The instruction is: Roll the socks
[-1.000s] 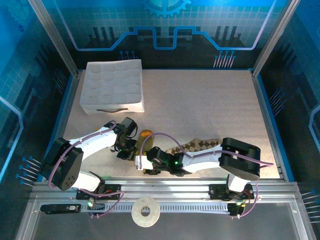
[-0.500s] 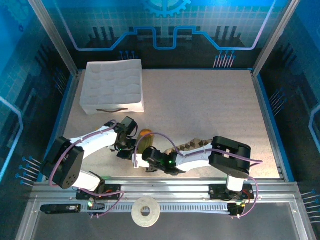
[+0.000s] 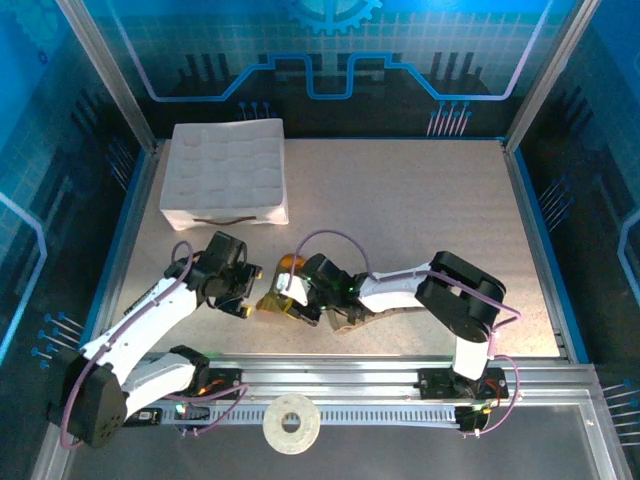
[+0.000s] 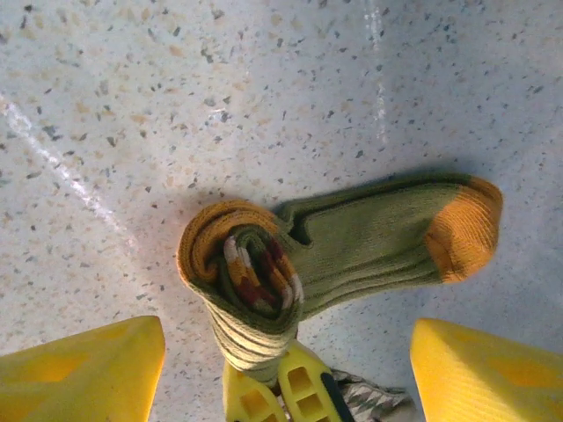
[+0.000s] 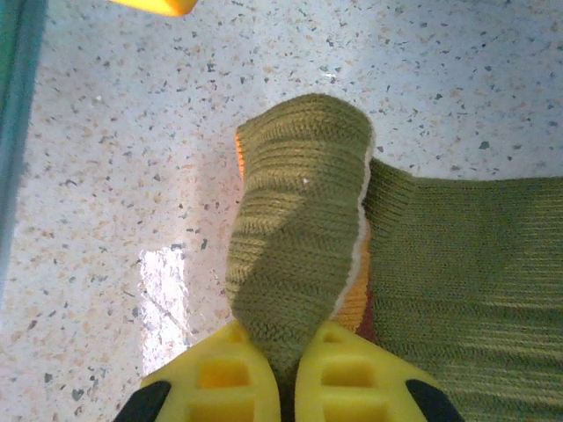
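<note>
The olive-green sock [image 4: 369,242] lies on the speckled table, its orange toe toward the back and its striped cuff end rolled into a bundle. My right gripper [image 5: 283,374] is shut on the olive fabric wrapped over that roll [image 5: 299,237]. In the top view it sits at the centre front [image 3: 292,303] on the olive sock [image 3: 285,280]. My left gripper [image 4: 286,343] is open, its yellow fingers [image 4: 79,369] wide apart on either side of the roll and not touching it. From above, the left gripper [image 3: 250,290] stands just left of the sock. A corner of the tan argyle sock [image 4: 374,400] shows beneath the right arm [image 3: 345,322].
The white dimpled foam tray [image 3: 225,175] stands at the back left. A white ring of tape [image 3: 291,424] lies on the front rail. A blue wall edge [image 5: 18,105] runs along the table's side.
My left gripper has opened, let go of the roll and drawn back to the left. The right gripper has shut on the olive sock's fold and carried it away from the front edge.
</note>
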